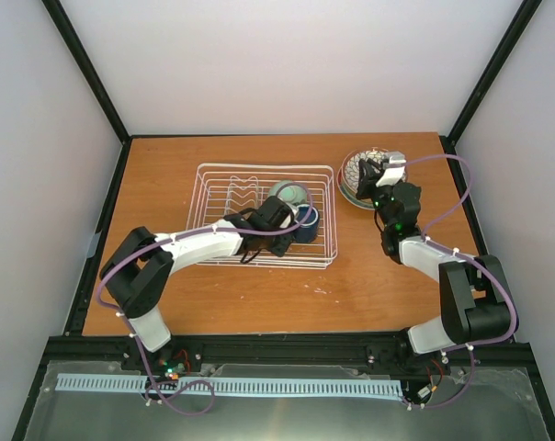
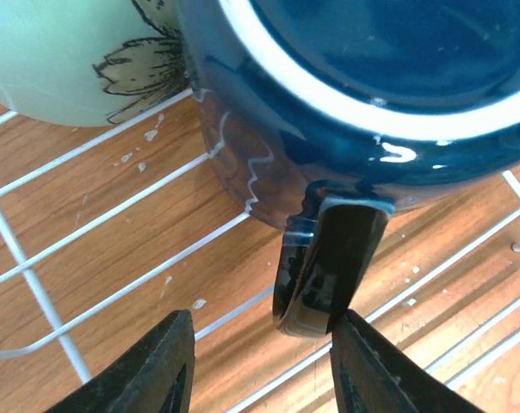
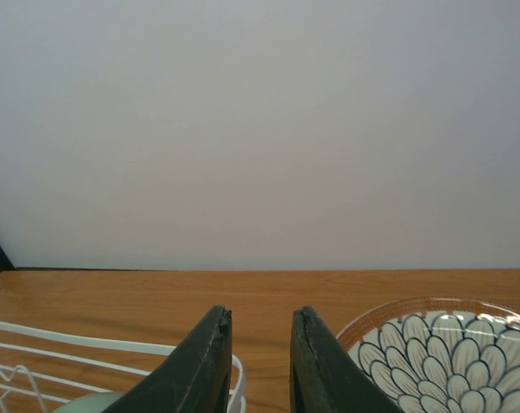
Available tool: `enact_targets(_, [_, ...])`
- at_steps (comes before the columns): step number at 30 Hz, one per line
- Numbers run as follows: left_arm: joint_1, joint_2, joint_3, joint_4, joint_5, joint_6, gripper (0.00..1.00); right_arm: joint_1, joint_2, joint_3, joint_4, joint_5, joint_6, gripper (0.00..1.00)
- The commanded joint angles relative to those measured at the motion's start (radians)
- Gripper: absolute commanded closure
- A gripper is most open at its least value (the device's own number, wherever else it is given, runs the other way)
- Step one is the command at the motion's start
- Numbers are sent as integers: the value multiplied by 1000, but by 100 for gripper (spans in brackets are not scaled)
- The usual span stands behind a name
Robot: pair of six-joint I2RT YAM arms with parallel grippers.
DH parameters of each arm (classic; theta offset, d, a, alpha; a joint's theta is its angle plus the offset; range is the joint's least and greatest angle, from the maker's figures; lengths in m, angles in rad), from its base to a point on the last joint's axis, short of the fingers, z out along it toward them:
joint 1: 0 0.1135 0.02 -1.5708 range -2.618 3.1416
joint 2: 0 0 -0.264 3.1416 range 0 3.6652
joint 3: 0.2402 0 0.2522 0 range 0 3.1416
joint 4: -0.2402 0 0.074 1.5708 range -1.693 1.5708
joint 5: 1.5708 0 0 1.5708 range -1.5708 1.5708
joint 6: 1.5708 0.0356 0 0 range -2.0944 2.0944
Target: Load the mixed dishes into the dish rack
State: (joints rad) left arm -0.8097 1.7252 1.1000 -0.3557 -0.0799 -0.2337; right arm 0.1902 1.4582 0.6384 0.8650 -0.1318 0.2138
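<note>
Now: dish rack (image 1: 241,195) sits mid-table, with the blue mug (image 2: 372,77) and green cup (image 2: 62,52) side by side at its right end. Left gripper (image 2: 262,370) jaws apart, mug handle just ahead of the gap. Right gripper (image 3: 262,366) narrowly apart, empty, by the petal plate (image 3: 441,353), which is outside the rack. Wood table (image 1: 259,299) with pale specks; plain white walls (image 1: 287,64), black frame posts (image 1: 89,69)

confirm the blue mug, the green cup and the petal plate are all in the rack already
Not all. The dark blue mug and pale-green cup sit in the dish rack, but the petal-patterned plate is outside it, on the table to its right; the top external view shows this.
</note>
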Motion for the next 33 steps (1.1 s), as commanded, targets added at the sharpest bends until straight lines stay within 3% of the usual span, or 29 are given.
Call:
enact_targets(1, [-23,-99,40,-84,-4,-18,51,-11,14,38,-93,99,16,81])
enact_targets(6, [-22,-224,75,-77,-20,-16,35,-19,20,86,-211,214,37,77])
enact_targets(9, [-20,-263,101,-61,-42,-6,32,-22,26,132,-314,280,51,72])
enact_targets(12, [0,-281,110,-33,-85,5,29,-26,31,193,-443,367,67,74])
enact_targets(16, [86,-276,93,31,-44,15,30,-51,55,298,-662,493,106,79])
enact_targets(23, [221,-144,176,85,68,70,32,-190,221,596,-1082,358,242,79])
enact_targets(28, [286,-89,253,84,131,93,33,-243,295,673,-1177,278,265,71])
enact_targets(33, [349,-82,280,79,185,92,34,-288,392,740,-1241,161,283,72])
